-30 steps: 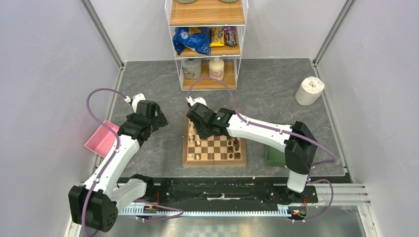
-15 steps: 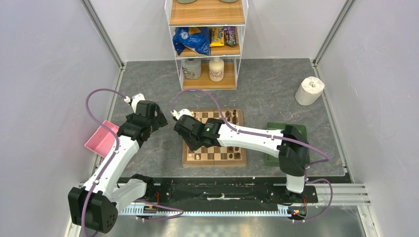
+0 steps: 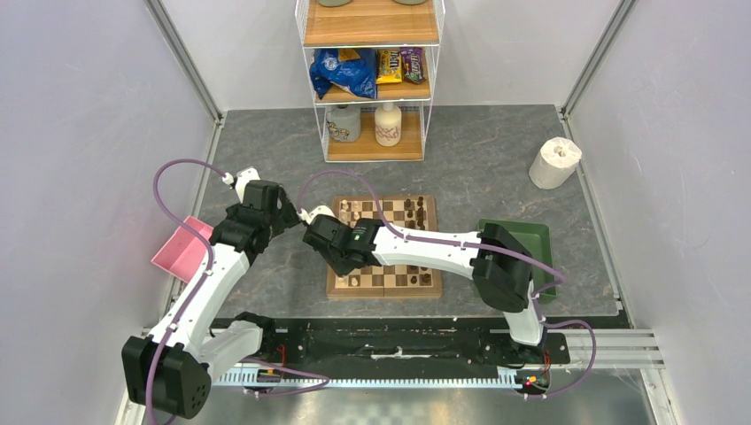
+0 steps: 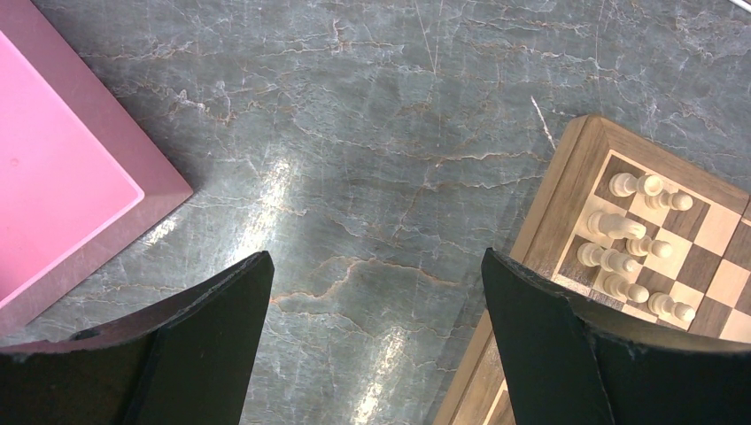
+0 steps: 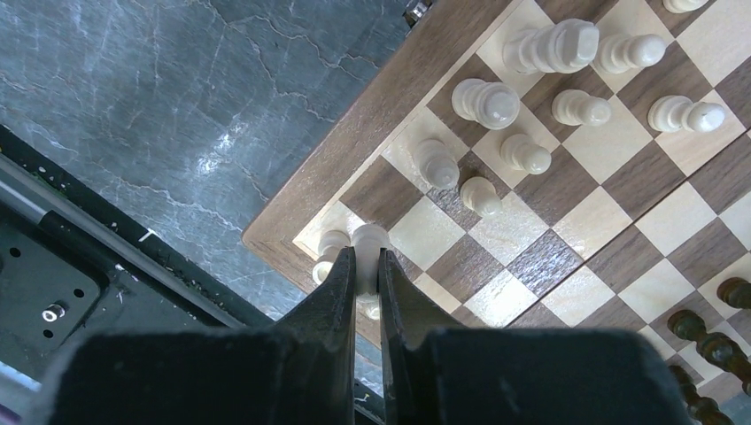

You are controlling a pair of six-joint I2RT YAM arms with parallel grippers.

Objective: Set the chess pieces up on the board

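Right end effector [image 5: 366,266] pinching one pale chess piece [image 5: 368,237] over the board beside the corner square. The other pale pieces [image 5: 487,102] stand ahead and to its right. Left end effector [image 4: 374,270] spread wide above grey worktop [image 4: 354,133], with the pink tray [image 4: 53,195] to its left and the board to its right.

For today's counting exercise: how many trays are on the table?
2: a pink tray at the left edge; a green tray right of the chessboard, partly under the right arm.
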